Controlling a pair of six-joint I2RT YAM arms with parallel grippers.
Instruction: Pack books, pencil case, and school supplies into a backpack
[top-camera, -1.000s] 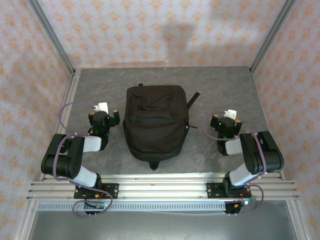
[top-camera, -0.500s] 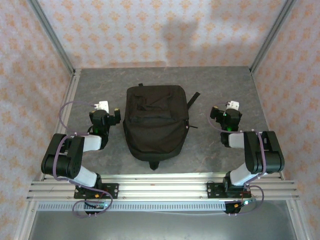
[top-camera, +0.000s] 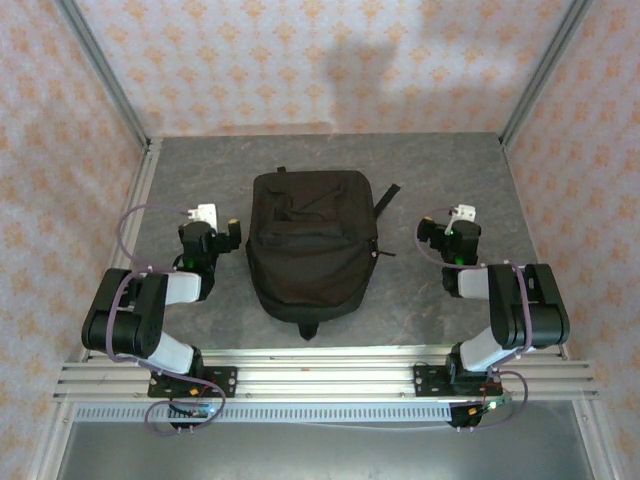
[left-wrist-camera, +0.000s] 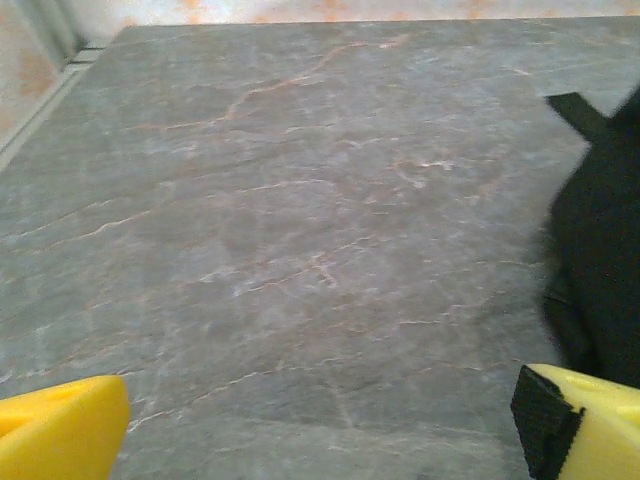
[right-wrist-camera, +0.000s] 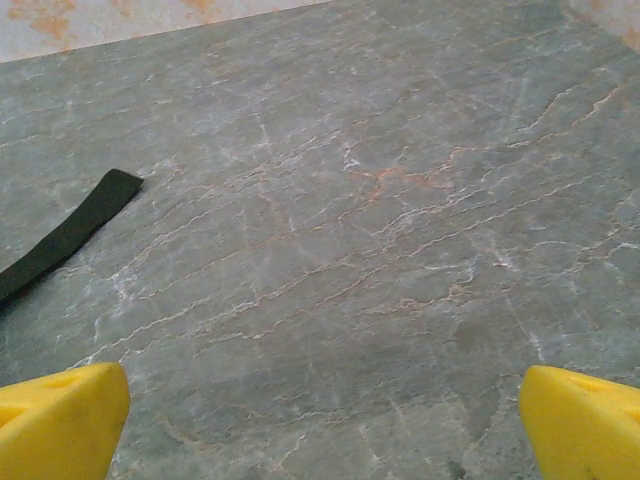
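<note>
Black fabric backpack (top-camera: 311, 245) is lying mid-way across the grey worktop (top-camera: 450, 160), its strap (top-camera: 386, 198) trailing toward the far right corner, while left gripper (top-camera: 210, 226) and right gripper (top-camera: 448, 232) are hovering alongside, both spread wide and empty.

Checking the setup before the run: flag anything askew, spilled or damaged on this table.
Nothing is spilled or damaged. The backpack lies flat mid-table, roughly square to the edges. The one loose end is a strap trailing off its far right corner onto the table, untidy rather than a fault.
</note>
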